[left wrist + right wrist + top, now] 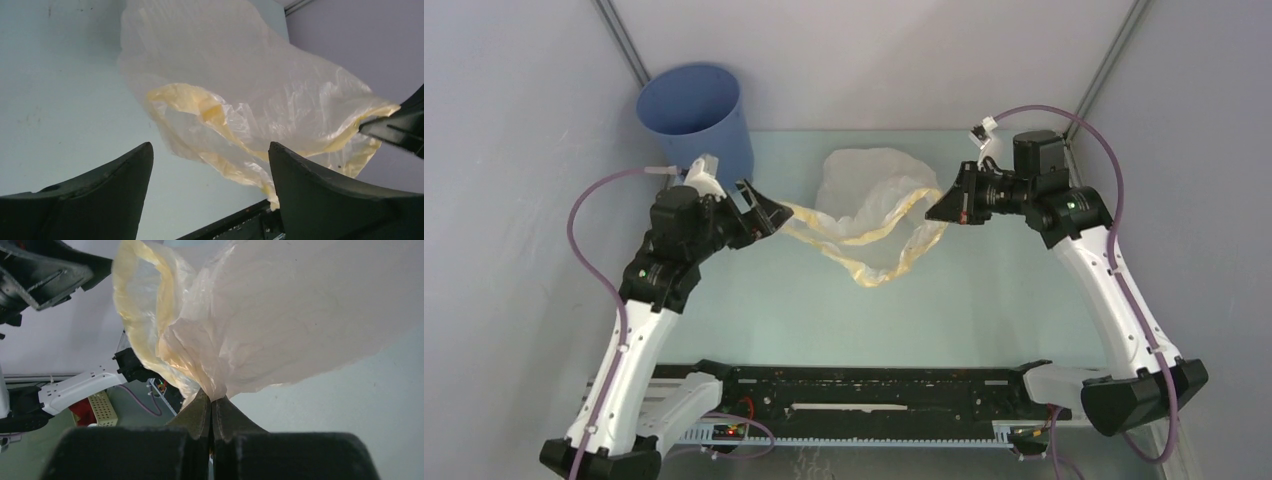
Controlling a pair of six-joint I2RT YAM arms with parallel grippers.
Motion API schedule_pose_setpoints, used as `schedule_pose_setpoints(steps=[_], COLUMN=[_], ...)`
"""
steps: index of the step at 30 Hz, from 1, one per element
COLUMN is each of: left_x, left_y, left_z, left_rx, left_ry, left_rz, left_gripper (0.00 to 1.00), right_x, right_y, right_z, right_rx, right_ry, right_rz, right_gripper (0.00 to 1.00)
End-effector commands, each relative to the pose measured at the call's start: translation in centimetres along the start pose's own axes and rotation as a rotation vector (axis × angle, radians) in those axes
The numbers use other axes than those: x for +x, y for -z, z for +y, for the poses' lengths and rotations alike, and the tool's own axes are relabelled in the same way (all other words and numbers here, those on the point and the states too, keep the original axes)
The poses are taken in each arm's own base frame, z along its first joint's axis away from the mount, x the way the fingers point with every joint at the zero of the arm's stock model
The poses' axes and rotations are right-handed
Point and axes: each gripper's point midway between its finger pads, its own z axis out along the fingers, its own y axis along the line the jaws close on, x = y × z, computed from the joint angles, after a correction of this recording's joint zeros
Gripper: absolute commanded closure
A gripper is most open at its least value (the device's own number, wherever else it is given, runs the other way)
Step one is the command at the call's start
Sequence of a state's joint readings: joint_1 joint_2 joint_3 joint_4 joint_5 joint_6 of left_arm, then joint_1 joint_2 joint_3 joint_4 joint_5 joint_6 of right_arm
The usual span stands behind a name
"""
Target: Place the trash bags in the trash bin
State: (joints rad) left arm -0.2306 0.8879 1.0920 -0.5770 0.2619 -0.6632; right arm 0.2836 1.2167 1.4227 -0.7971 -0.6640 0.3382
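Note:
The trash bag (874, 200) is translucent white with a pale yellow rim and hangs stretched between my two grippers above the table's middle. My right gripper (936, 208) is shut on a bunched part of the bag's rim, as the right wrist view shows (212, 399), with the bag (290, 315) fanning out above it. My left gripper (772, 215) is open. In the left wrist view (210, 146) the bag's (240, 75) yellow rim runs behind one finger (300, 180); whether it hooks there I cannot tell. The blue trash bin (694, 110) stands upright at the far left corner, just behind the left gripper.
A black rail (874, 385) runs along the near edge between the arm bases. Grey walls close in the table (984, 310) on the left, right and back. A purple cable loops beside each arm.

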Motion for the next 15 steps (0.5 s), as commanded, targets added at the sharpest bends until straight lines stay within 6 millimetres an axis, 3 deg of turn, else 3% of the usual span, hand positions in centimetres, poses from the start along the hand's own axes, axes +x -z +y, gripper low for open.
schedule_pose_setpoints(steps=[1,4,6,10,13,15], left_x=[1.7,1.1,-0.4,-2.0,0.4,3.5], left_y=[2.4,3.9,4.8,4.9,3.4,1.6], left_z=[1.6,2.1,1.2,-4.5,-8.9,-10.9], left_rx=[-0.052,-0.089,-0.074,0.119,0.251,0.326], left_ry=[-0.081,-0.083,-0.109,-0.281,-0.443,-0.503], left_rz=[0.008,-0.057,-0.123,-0.132,-0.005,0.124], left_gripper=[0.1,0.09,0.09,0.11,0.11,0.1], right_x=[-1.7,-2.0,-1.8,-1.5,-1.6,-1.8], right_y=[0.3,0.1,0.0,-0.1,-0.2,-0.3], right_z=[1.0,0.7,0.4,0.6,1.1,1.2], right_rx=[-0.02,-0.003,0.006,-0.013,-0.034,-0.039], right_ry=[0.047,0.055,0.058,0.047,0.036,0.032], right_rz=[-0.026,-0.008,0.003,0.025,0.029,0.023], right_gripper=[1.0,1.0,1.0,1.0,1.0,1.0])
